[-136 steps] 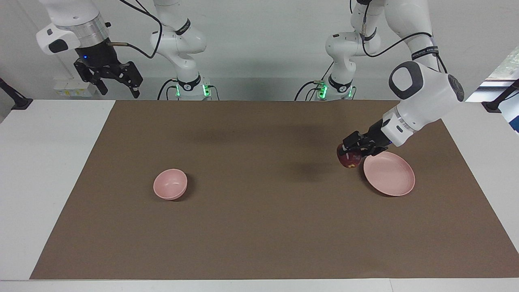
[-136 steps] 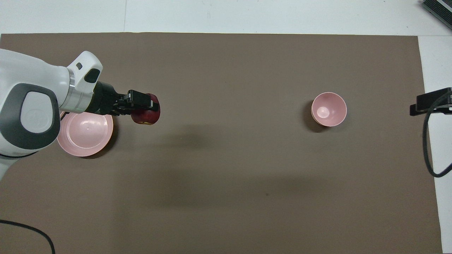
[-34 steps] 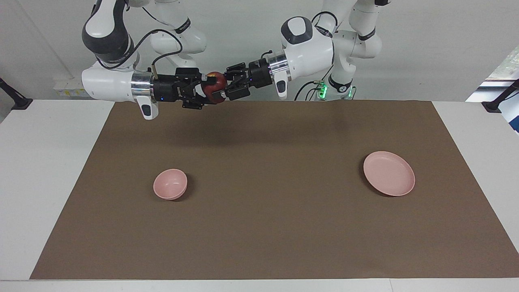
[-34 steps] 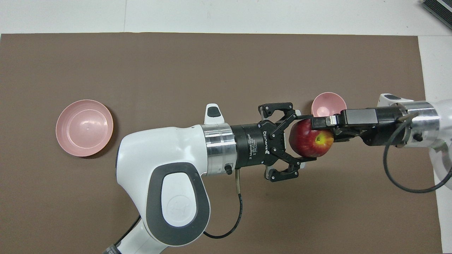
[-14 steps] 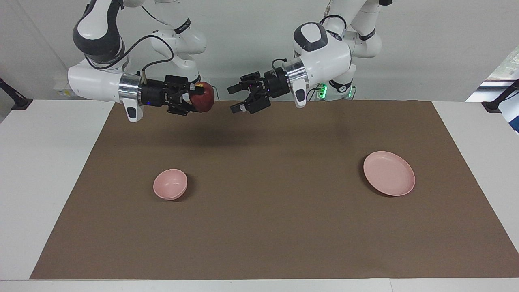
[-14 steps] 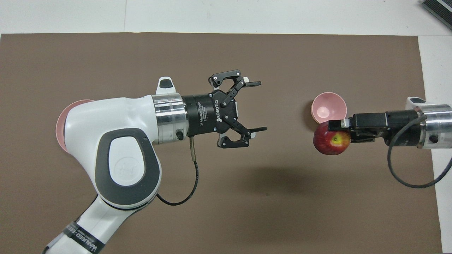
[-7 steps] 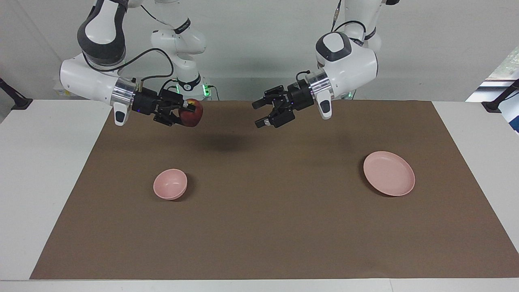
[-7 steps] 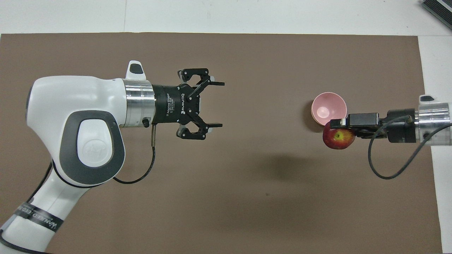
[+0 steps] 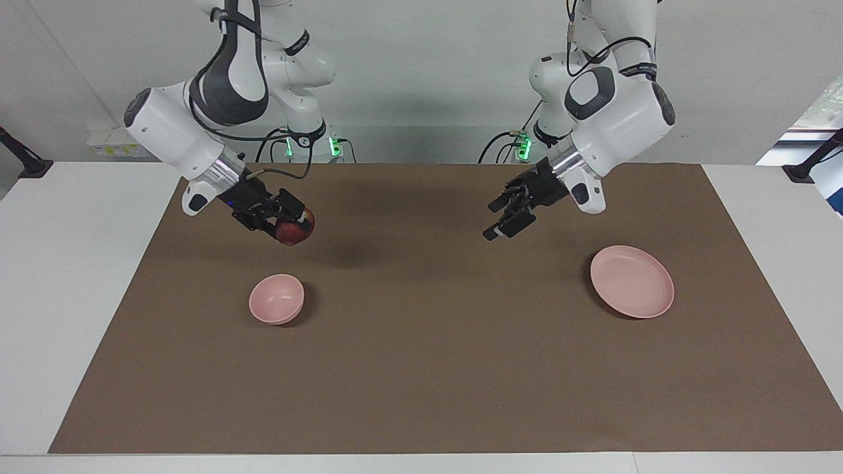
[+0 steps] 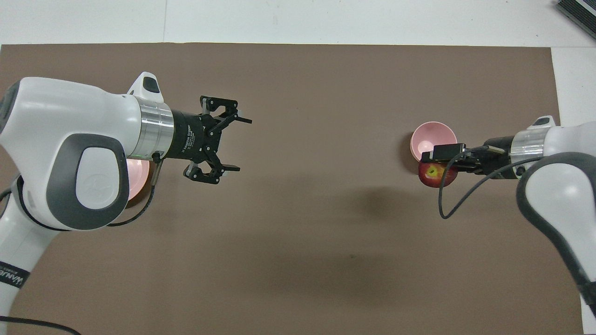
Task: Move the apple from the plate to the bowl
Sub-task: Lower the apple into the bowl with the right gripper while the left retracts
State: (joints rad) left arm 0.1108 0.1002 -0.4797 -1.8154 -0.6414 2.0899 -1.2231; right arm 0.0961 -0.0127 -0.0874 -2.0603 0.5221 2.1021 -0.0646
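Right gripper (image 9: 290, 227) grips apple (image 9: 294, 232) — above mat (image 9: 421, 368).

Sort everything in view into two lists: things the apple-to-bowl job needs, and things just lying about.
Needed for the job:
apple, held by the right end effector
bowl
plate, now bare

Just lying about:
brown mat
left end effector, open, holding nothing

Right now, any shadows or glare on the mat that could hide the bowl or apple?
Facing view: soft shadow on the mat under the raised apple, clear of the bowl; no glare. Overhead view: diffuse dark patches mid-mat, the bowl casts a narrow shadow at its rim, the apple overlaps the bowl's near edge and shows a yellow patch, not glare.
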